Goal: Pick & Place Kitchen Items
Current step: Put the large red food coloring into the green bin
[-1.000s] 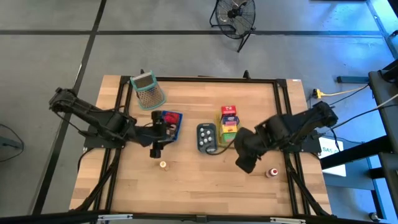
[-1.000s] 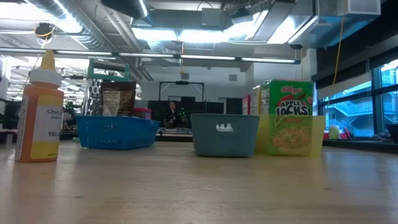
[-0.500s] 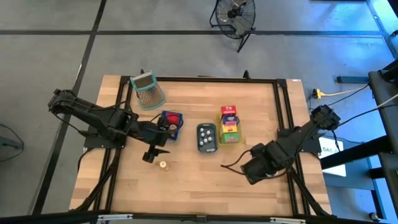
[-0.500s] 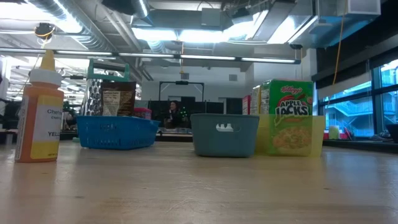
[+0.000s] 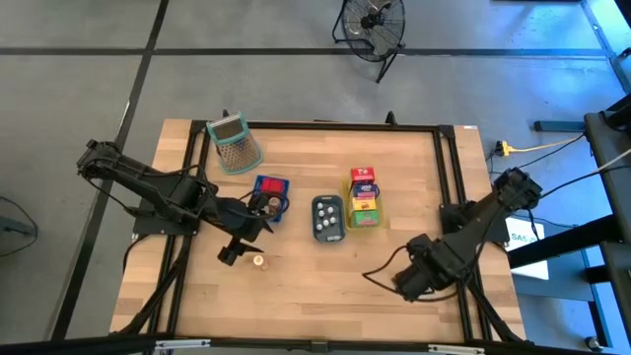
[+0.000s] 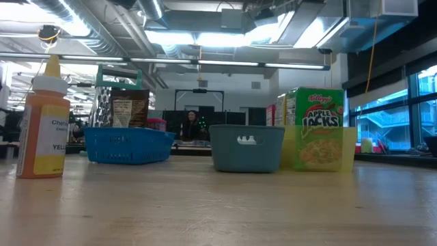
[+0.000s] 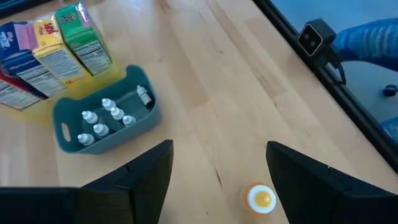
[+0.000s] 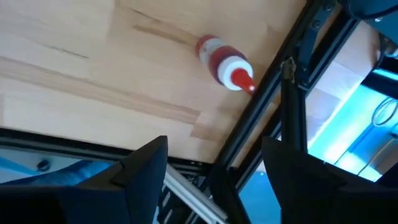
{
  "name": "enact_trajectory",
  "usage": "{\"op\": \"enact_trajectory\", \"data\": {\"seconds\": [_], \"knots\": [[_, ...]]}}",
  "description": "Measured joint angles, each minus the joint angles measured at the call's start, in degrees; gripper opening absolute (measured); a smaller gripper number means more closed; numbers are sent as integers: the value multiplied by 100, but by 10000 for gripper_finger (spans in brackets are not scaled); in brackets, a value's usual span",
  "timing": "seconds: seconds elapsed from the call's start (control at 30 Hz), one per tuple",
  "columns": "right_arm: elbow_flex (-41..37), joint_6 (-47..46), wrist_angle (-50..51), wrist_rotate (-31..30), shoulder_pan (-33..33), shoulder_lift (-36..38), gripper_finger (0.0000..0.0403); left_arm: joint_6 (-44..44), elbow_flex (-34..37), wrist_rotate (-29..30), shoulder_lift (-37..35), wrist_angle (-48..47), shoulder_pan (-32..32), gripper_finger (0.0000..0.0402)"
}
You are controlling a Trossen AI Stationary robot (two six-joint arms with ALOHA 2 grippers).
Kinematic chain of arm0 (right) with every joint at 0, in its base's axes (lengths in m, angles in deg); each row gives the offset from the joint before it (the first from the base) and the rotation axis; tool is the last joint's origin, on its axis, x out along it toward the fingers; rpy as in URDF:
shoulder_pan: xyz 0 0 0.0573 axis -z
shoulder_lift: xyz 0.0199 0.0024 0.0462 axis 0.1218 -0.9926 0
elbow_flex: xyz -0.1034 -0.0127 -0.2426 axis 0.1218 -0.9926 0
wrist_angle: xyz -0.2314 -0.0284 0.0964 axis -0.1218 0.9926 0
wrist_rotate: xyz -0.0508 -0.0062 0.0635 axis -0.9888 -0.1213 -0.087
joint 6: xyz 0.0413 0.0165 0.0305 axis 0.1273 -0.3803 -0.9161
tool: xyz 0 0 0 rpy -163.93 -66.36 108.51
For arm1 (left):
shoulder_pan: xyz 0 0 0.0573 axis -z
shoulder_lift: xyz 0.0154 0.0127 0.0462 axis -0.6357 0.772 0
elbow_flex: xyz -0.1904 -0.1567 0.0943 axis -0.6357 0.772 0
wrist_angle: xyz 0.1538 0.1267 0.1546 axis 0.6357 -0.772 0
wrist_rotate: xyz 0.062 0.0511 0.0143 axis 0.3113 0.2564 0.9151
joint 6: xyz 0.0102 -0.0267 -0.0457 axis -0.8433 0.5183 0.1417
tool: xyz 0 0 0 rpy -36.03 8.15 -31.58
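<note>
My left gripper (image 7: 217, 186) hangs open above a small yellow-capped bottle (image 7: 260, 198), which stands on the table left of centre (image 5: 258, 262); the fingers stand clear of it. My right gripper (image 8: 214, 186) is open above the table's near right part (image 5: 409, 281). A red-capped bottle (image 8: 224, 62) stands on the wood ahead of it, next to the table's black frame rail (image 8: 267, 118). In the high view the right arm hides that bottle. Cartons (image 5: 363, 195) stand in a yellow tray (image 6: 345, 147).
A grey-blue tray (image 5: 328, 217) holds several small white bottles (image 7: 102, 121). A blue tray (image 5: 271, 192) lies left of it, and a green-rimmed grater (image 5: 235, 143) at the far left. Bare wood (image 5: 325, 296) runs along the near edge. A person (image 6: 191, 126) shows far behind the table.
My right gripper has swung toward the table's near right corner and sunk, rolling at the wrist; the arm now covers the red-capped bottle in the high view. My left gripper has turned at the wrist, its tip swinging a little toward the near edge, beside the yellow-capped bottle.
</note>
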Motion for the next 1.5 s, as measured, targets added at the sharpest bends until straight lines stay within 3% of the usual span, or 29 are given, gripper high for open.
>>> {"op": "enact_trajectory", "data": {"seconds": [0.37,0.5,0.8,1.23,1.5], "knots": [[-734,-142,-41,40,-174,106,262,-494,0,-167,0,50,-240,253],[-961,-186,-233,-72,-163,294,262,-573,0,-499,0,75,-449,253],[-1754,-243,-964,-308,-169,742,262,-620,0,-599,-2,63,-735,253],[-2804,-144,-2043,-297,-403,1062,262,-172,0,-599,-2,74,-761,253],[-3440,75,-2719,-429,-565,1056,261,-22,0,-596,-2,646,-761,253]]}}
